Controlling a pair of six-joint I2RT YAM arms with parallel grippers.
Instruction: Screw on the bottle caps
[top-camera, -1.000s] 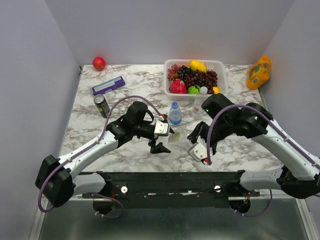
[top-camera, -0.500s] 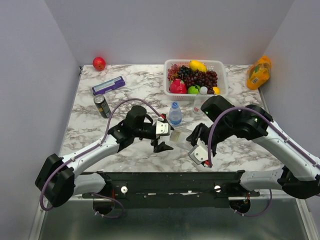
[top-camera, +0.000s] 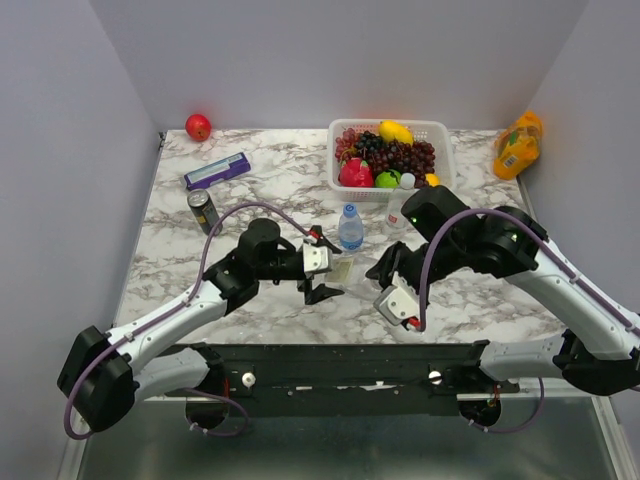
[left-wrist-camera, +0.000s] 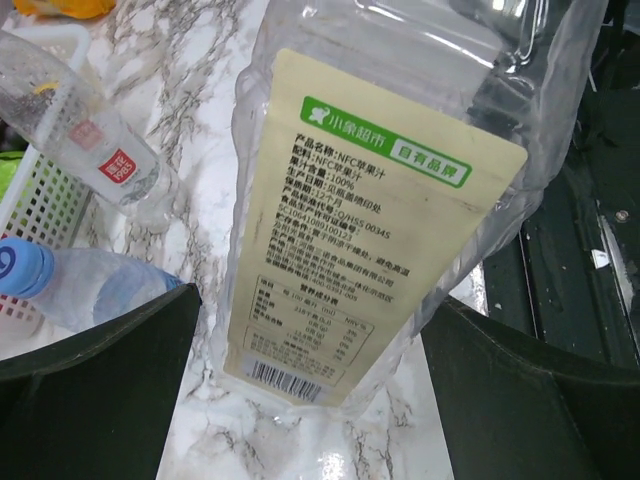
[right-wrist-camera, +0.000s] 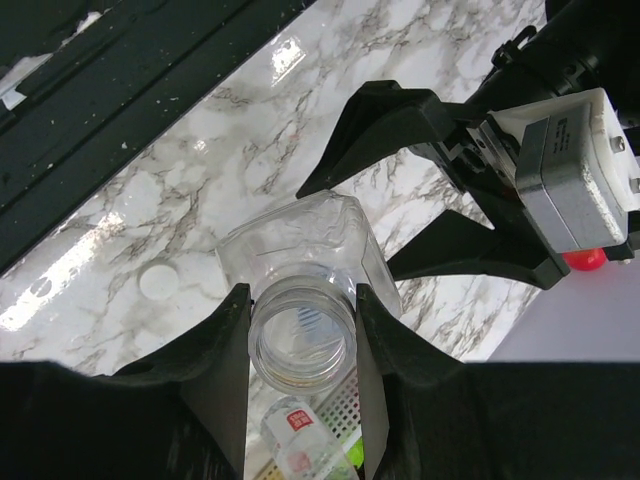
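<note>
Right jaws: the right gripper (right-wrist-camera: 301, 300) is clamped on the bare neck of the yellow-green-label bottle (right-wrist-camera: 300, 240), likely to steady the open mouth.
Left jaws: the left gripper (left-wrist-camera: 310, 300) is spread wide either side of that bottle's body, contact unclear, probably set to brace it against twisting.
White cap (right-wrist-camera: 158, 281): loose on the marble table (right-wrist-camera: 200, 180) just beside the bottle, not yet on.
Beyond the bottle: blue-capped bottle (left-wrist-camera: 90, 290), plain bottle (left-wrist-camera: 105, 155) and basket (left-wrist-camera: 40, 200).

Uncapped yellow-green-labelled bottle (right-wrist-camera: 300, 265) tilts; a white cap (right-wrist-camera: 157, 281) lies flat nearby.
</note>
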